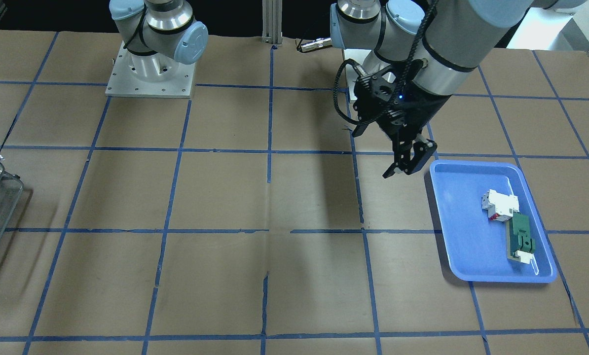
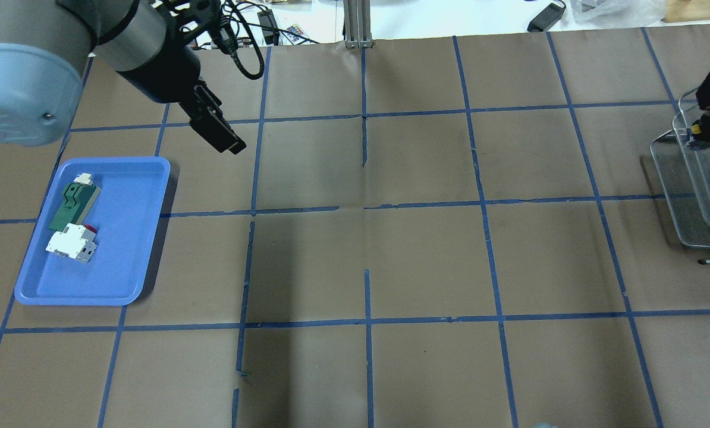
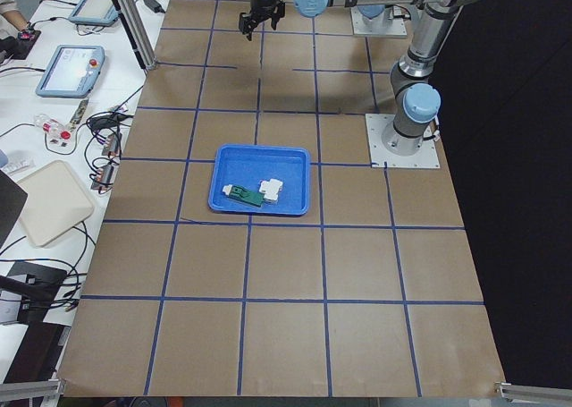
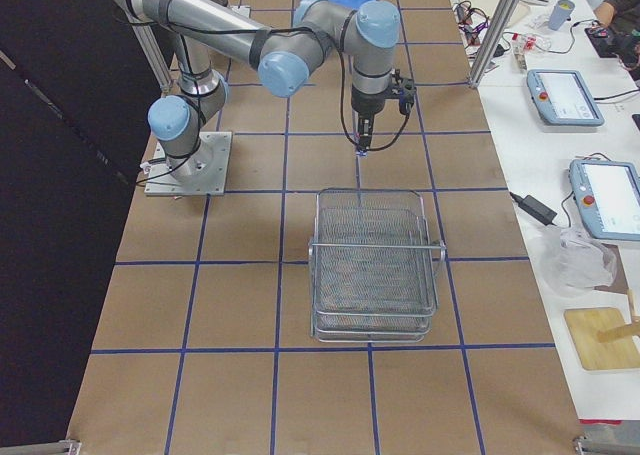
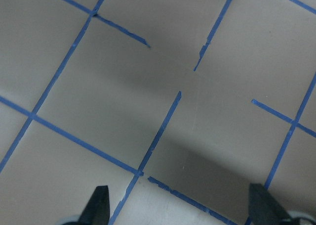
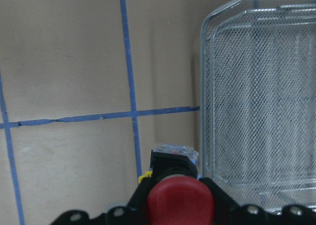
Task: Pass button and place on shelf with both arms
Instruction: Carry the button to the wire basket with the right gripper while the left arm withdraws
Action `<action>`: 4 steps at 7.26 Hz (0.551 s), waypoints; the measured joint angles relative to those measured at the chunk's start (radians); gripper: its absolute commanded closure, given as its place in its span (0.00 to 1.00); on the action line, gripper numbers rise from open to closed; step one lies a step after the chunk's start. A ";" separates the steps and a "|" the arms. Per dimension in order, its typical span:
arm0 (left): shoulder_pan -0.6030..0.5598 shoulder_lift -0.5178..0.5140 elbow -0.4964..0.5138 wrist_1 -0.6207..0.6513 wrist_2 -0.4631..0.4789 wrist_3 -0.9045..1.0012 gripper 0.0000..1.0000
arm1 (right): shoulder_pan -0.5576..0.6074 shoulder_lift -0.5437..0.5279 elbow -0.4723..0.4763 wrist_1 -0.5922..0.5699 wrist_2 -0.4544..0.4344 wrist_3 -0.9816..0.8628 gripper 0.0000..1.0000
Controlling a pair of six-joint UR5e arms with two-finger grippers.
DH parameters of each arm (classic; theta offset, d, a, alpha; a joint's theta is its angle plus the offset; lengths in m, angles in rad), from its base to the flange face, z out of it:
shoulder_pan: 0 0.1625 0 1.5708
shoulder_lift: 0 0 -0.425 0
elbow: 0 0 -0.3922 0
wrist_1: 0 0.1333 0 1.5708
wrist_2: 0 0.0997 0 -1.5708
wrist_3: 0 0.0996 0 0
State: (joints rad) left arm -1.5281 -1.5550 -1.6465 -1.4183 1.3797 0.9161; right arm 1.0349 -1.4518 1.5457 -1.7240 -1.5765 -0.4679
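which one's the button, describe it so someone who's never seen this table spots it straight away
Find the wire shelf at the end of the table on the robot's right. The right gripper hangs just off the shelf's edge facing the table's middle, shut on the button. Its red mushroom cap stands out from the black gripper and grey mesh.
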 measured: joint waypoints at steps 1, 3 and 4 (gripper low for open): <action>0.010 0.032 -0.028 0.005 0.037 -0.137 0.00 | -0.031 0.023 -0.002 -0.043 -0.001 -0.042 0.87; 0.017 0.069 -0.047 0.004 0.141 -0.393 0.00 | -0.091 0.055 -0.002 -0.109 0.018 -0.129 0.86; 0.017 0.078 -0.053 0.004 0.167 -0.497 0.00 | -0.106 0.075 -0.002 -0.139 0.026 -0.158 0.84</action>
State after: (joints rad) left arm -1.5108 -1.4775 -1.6992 -1.4145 1.5462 0.4191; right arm 0.9287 -1.3768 1.5432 -1.8627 -1.5510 -0.6255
